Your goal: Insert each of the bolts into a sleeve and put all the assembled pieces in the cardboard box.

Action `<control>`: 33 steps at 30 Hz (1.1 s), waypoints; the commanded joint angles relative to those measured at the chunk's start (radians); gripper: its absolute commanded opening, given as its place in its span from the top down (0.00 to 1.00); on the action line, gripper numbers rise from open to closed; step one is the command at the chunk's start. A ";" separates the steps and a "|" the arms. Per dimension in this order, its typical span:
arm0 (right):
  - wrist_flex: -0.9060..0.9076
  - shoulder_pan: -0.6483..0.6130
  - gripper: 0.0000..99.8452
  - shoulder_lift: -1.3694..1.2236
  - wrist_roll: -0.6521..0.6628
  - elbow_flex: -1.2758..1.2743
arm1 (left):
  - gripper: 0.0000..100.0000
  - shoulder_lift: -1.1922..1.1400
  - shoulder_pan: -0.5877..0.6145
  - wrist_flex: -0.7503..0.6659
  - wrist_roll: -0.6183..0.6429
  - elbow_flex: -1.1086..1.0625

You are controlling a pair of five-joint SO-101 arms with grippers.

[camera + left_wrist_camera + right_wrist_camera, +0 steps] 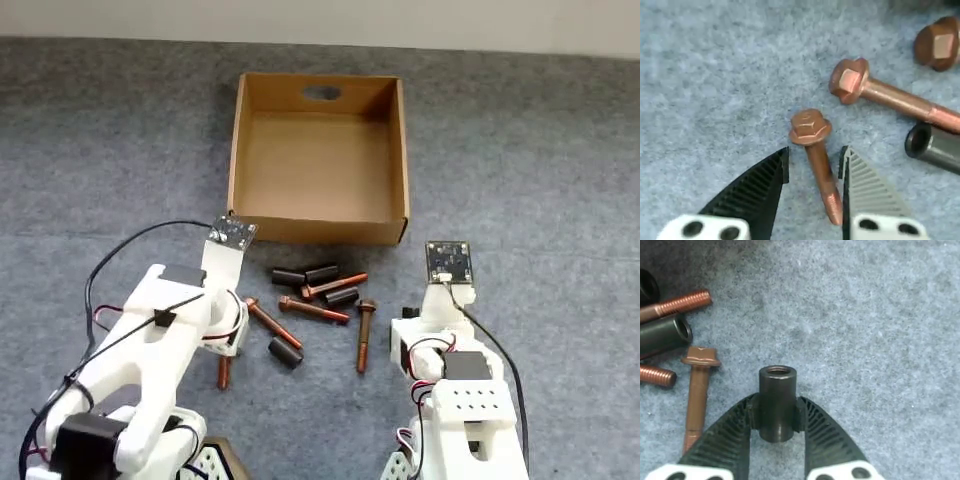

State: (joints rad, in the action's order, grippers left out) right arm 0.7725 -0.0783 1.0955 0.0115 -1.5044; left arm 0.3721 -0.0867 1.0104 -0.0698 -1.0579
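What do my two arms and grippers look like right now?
Both arms are white plastic, the left arm and right arm, with black cables, red wires at joints and a small circuit board near each wrist. The left gripper has one black and one grey ribbed finger; the right gripper has two black ribbed fingers.

Crowded centrally by bolts [313,309] and sleeves [320,273], walled beyond by cardboard box [318,230], left open over carpet [560,180] on both flanks.
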 commanded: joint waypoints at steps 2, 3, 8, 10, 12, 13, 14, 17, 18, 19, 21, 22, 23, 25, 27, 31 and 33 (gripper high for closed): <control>-0.018 0.010 0.99 0.015 -0.002 0.005 | 0.97 0.021 -0.005 -0.029 -0.006 0.044; -0.018 0.010 0.99 0.015 -0.002 0.005 | 1.00 0.033 -0.005 -0.028 -0.006 0.048; -0.018 0.010 0.99 0.015 -0.002 0.005 | 0.99 0.133 -0.004 -0.026 -0.023 0.045; -0.018 0.010 0.99 0.015 -0.002 0.004 | 0.99 0.186 -0.004 -0.026 -0.089 0.042; -0.018 0.010 0.99 0.015 -0.002 0.004 | 0.99 0.228 0.001 -0.029 -0.172 0.041; -0.018 0.010 0.99 0.015 -0.002 0.004 | 0.99 0.240 0.007 -0.032 -0.209 0.038; -0.018 0.010 0.99 0.015 -0.002 0.004 | 0.99 0.243 0.012 -0.032 -0.247 0.035; -0.018 0.010 0.99 0.015 -0.002 0.004 | 0.91 0.222 0.012 -0.031 -0.299 0.030; -0.018 0.010 0.99 0.015 -0.002 0.004 | 0.87 0.205 0.012 -0.029 -0.299 0.030; -0.018 0.010 0.99 0.015 -0.002 0.004 | 0.84 0.180 0.012 -0.031 -0.299 0.030; -0.018 0.010 0.99 0.015 -0.002 0.004 | 0.80 0.125 0.012 -0.035 -0.299 0.038; -0.018 0.010 0.99 0.015 -0.002 0.004 | 0.81 0.101 0.012 -0.048 -0.299 0.039; -0.018 0.010 0.99 0.015 -0.002 0.004 | 0.82 0.076 0.012 -0.077 -0.299 0.039; -0.018 0.010 0.99 0.015 -0.002 0.004 | 0.84 0.022 0.018 -0.133 -0.299 0.038; -0.018 0.010 0.99 0.015 -0.002 0.004 | 0.85 -0.018 0.031 -0.180 -0.298 0.036; -0.018 0.010 0.99 0.015 -0.002 0.004 | 0.86 -0.051 0.051 -0.221 -0.298 0.051; -0.018 0.010 0.99 0.015 -0.002 0.004 | 0.86 -0.051 0.079 -0.221 -0.298 0.085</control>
State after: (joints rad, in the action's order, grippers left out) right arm 0.7725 -0.0783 1.0955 0.0115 -1.5044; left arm 0.3276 -0.0437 0.8186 -0.3659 -1.0273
